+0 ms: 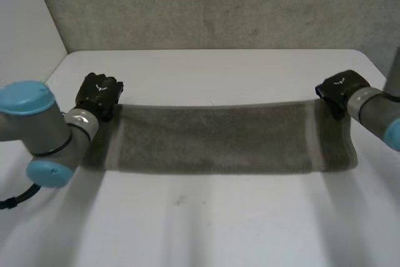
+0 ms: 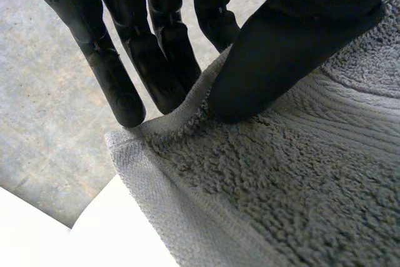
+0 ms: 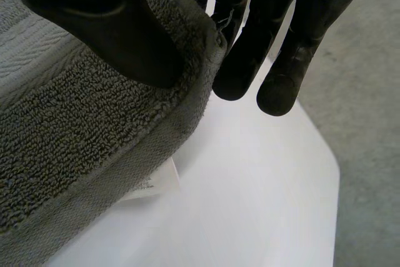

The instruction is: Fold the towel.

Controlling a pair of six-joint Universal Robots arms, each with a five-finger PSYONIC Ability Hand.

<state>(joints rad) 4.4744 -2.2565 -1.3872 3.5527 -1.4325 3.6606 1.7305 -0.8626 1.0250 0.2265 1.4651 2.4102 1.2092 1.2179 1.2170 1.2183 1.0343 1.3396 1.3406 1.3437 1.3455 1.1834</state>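
A grey towel (image 1: 215, 139) hangs stretched between my two hands above the white table (image 1: 206, 223), sagging a little along its lower edge. My left hand (image 1: 98, 94) pinches the towel's far left corner. In the left wrist view the thumb (image 2: 275, 60) presses the terry cloth (image 2: 281, 192) against the fingers (image 2: 125, 73) behind the hem. My right hand (image 1: 340, 89) pinches the far right corner. In the right wrist view its thumb (image 3: 119, 29) lies on the towel (image 3: 75, 129) and the fingers (image 3: 281, 54) sit behind the edge.
A grey wall (image 1: 212, 4) stands behind the table's far edge. A white label (image 3: 153, 186) hangs under the towel near my right hand. The table's front half lies below the towel.
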